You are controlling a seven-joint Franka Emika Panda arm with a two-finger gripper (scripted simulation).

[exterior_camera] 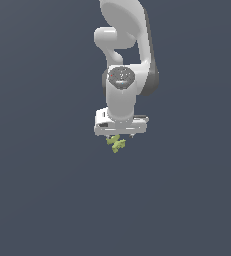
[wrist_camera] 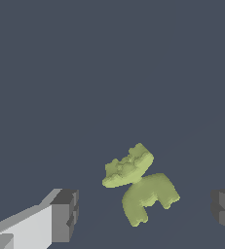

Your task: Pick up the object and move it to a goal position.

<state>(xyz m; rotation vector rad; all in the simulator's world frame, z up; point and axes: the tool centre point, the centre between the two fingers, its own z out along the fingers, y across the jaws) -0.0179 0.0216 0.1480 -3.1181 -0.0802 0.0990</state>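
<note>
The object [wrist_camera: 138, 185], yellow-green, matte and lumpy, lies between spread, untouching fingers [wrist_camera: 65, 214]

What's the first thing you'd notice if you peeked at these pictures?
A big white robot arm reaches down in the middle of a plain dark scene. Right under its gripper sits a little yellow-green object with pointy prongs. In the wrist view it lies between the wide-open fingers, touching neither.

The flat dark grey tabletop [exterior_camera: 42, 200] is bare on every side, so there is lots of room to move. The only thing in the way is the small yellow-green lumpy object with pointed prongs [wrist_camera: 139, 187]. It sits between the two fingers of the white claw [wrist_camera: 144, 211], with gaps on both sides.
</note>
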